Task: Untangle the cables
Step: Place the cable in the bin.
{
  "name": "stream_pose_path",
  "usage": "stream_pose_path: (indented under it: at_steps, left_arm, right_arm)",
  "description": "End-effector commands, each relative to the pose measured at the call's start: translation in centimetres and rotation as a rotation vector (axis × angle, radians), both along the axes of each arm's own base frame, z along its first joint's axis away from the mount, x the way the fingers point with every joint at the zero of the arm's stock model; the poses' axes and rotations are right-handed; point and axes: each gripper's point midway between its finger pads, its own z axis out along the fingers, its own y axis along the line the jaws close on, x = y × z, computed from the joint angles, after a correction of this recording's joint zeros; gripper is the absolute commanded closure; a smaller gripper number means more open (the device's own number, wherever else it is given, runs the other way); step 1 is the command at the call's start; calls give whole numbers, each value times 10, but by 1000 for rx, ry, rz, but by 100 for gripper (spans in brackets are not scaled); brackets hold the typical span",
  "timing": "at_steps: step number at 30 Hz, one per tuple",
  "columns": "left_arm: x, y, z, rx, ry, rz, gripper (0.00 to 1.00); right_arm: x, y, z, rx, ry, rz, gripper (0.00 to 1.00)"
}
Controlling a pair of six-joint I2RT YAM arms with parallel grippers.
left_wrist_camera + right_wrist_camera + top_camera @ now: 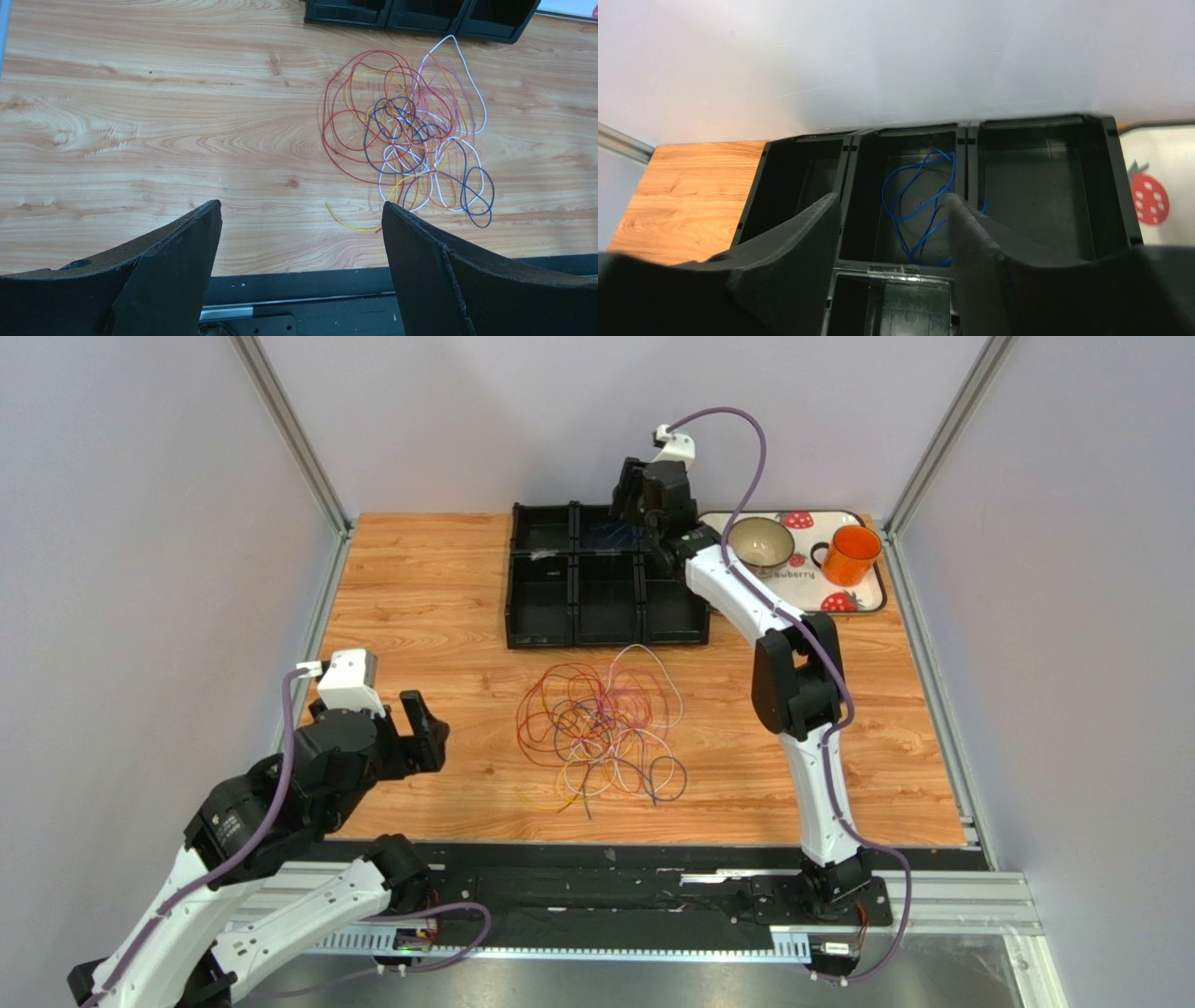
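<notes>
Right gripper (892, 204) is hovering, jaws apart, over a blue cable (899, 185) seemingly lying loose below; left gripper (300, 210) is gaping wide.

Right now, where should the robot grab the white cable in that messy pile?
Probably the outer arc of the white cable, the big loop poking out of the tangle toward the black compartment tray. There it lies flat on the table with few other wires crossing it. Coming straight down from above, fingers either side of the wire, looks easiest.

High rear overview; wrist views nearer, over cables (410, 133) and bin (1046, 189)
</notes>
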Motion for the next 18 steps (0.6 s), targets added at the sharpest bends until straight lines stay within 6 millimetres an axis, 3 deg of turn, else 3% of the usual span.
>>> stream_pose_path:
  at_steps: [1, 4, 18]
  left_arm:
    - [0, -1, 8, -17, -20, -8, 8]
    - [0, -1, 9, -19, -21, -10, 8]
    - [3, -2, 6, -3, -10, -5, 8]
  right_arm:
    - [0, -27, 11, 89, 95, -67, 44]
    - [5, -33, -2, 137, 154, -65, 50]
    - [22, -25, -44, 179, 233, -27, 56]
